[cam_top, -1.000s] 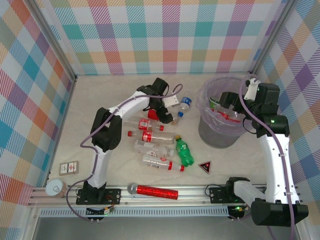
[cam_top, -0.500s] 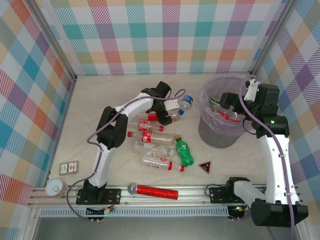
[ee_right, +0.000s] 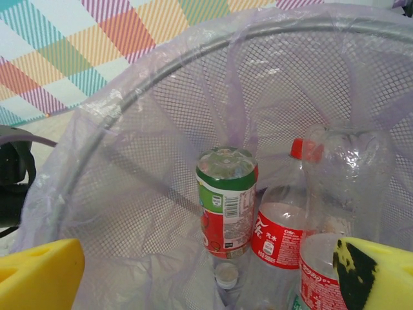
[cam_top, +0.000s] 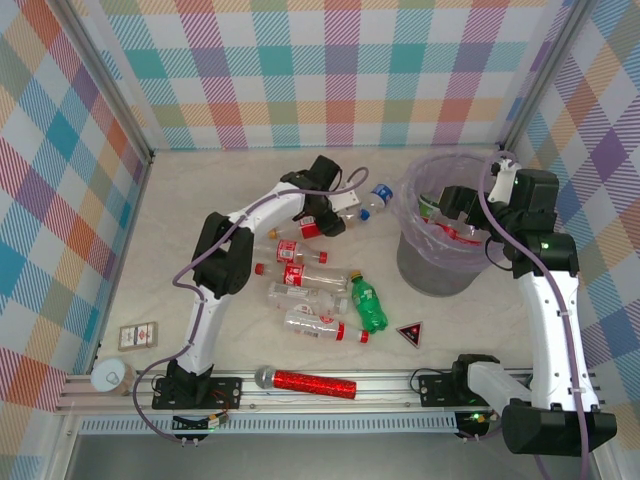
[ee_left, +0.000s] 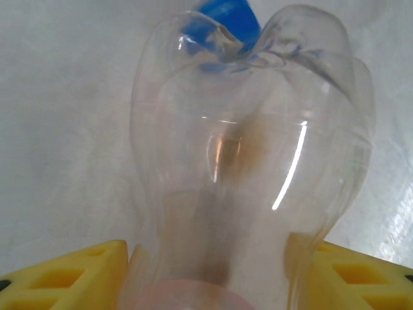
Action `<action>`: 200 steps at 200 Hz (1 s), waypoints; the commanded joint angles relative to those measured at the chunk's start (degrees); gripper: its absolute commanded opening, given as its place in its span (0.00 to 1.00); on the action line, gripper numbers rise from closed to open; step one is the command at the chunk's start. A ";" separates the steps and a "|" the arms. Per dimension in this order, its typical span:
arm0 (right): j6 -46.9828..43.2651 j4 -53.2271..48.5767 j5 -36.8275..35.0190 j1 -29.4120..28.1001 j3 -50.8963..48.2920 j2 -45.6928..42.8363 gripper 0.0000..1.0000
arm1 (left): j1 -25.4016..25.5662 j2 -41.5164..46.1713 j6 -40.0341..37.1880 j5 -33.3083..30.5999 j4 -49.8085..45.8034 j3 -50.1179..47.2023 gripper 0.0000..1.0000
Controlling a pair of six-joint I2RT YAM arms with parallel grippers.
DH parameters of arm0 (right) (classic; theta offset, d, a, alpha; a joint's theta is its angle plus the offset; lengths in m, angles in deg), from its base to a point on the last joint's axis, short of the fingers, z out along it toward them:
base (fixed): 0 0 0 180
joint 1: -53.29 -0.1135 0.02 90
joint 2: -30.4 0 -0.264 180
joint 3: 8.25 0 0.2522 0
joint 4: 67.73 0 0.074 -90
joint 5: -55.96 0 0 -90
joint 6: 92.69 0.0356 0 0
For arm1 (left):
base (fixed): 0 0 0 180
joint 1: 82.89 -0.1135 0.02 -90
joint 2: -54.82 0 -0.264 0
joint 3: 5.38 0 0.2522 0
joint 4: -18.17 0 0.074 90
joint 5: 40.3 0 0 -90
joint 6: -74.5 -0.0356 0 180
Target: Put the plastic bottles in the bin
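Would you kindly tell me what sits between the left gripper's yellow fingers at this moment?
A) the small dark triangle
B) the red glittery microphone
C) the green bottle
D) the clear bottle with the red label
D: the left wrist view shows the clear red-labelled bottle lying between the yellow fingers of the left gripper, another bottle's blue cap just past its base.

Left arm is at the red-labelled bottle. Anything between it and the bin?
Yes, on the tabletop: the blue-capped bottle lies between the red-labelled bottle, at the left gripper, and the bin. And the open right gripper hangs over the bin's mouth and may crowd a drop from above.
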 commanded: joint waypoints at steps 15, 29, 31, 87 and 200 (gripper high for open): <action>2.77 4.30 3.73 0.20 1.75 -1.17 0.99 | -1.57 2.01 3.85 1.33 3.99 1.23 0.54; 3.41 5.42 5.75 0.20 2.70 -0.46 0.99 | -1.91 2.93 4.97 1.40 4.89 1.04 0.55; 3.57 5.53 6.07 0.23 2.92 -0.34 0.99 | -1.99 3.06 5.08 1.56 4.99 1.04 0.55; 4.94 8.52 13.48 0.24 9.99 3.79 0.99 | -5.23 14.22 14.10 3.01 17.81 -10.02 0.54; 7.20 9.54 23.65 -14.62 26.73 22.19 0.98 | -3.87 44.25 34.89 2.94 34.52 -35.13 0.52</action>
